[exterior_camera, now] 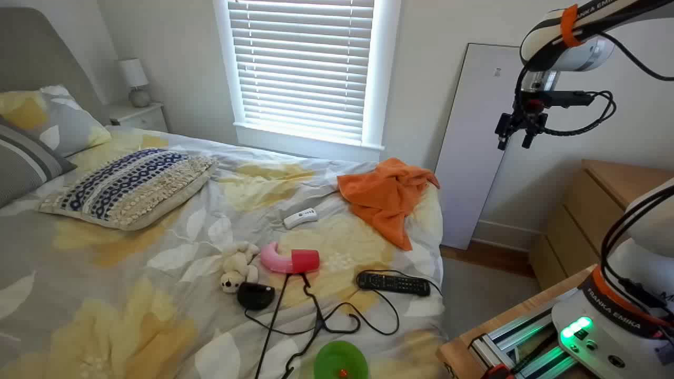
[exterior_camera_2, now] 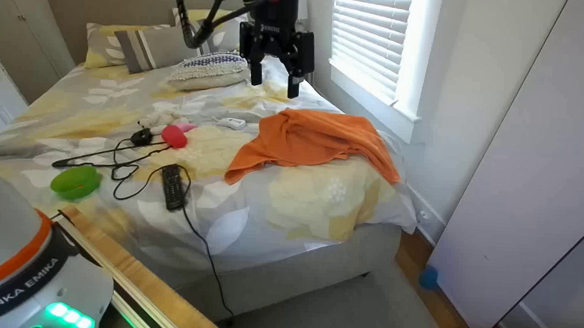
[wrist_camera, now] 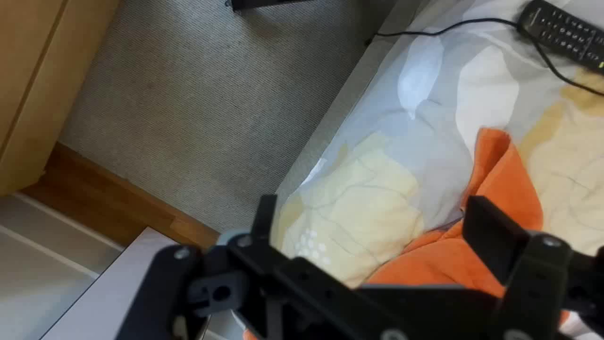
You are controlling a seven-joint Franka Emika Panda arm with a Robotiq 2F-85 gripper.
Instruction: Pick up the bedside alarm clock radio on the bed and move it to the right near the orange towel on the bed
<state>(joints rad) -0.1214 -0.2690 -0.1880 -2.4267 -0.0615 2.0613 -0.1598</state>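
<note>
The alarm clock radio appears to be the small black rounded object with a cord (exterior_camera: 256,296) on the bed, beside the white plush toy; it also shows in an exterior view (exterior_camera_2: 141,136). It is out of the wrist view. The orange towel (exterior_camera: 389,195) lies crumpled near the bed's edge; it shows in an exterior view (exterior_camera_2: 308,140) and the wrist view (wrist_camera: 512,184). My gripper (exterior_camera: 514,141) is raised high above the bed, apart from both; it shows in an exterior view (exterior_camera_2: 275,83). In the wrist view its fingers (wrist_camera: 373,212) are spread with nothing between them.
A black remote (exterior_camera: 395,282), a pink and red object (exterior_camera: 292,259), a plush toy (exterior_camera: 237,267), a white remote (exterior_camera: 300,217), black hangers (exterior_camera: 318,321) and a green bowl (exterior_camera: 341,360) lie on the bed. A black cord loops near the remote. A white panel (exterior_camera: 474,142) leans on the wall.
</note>
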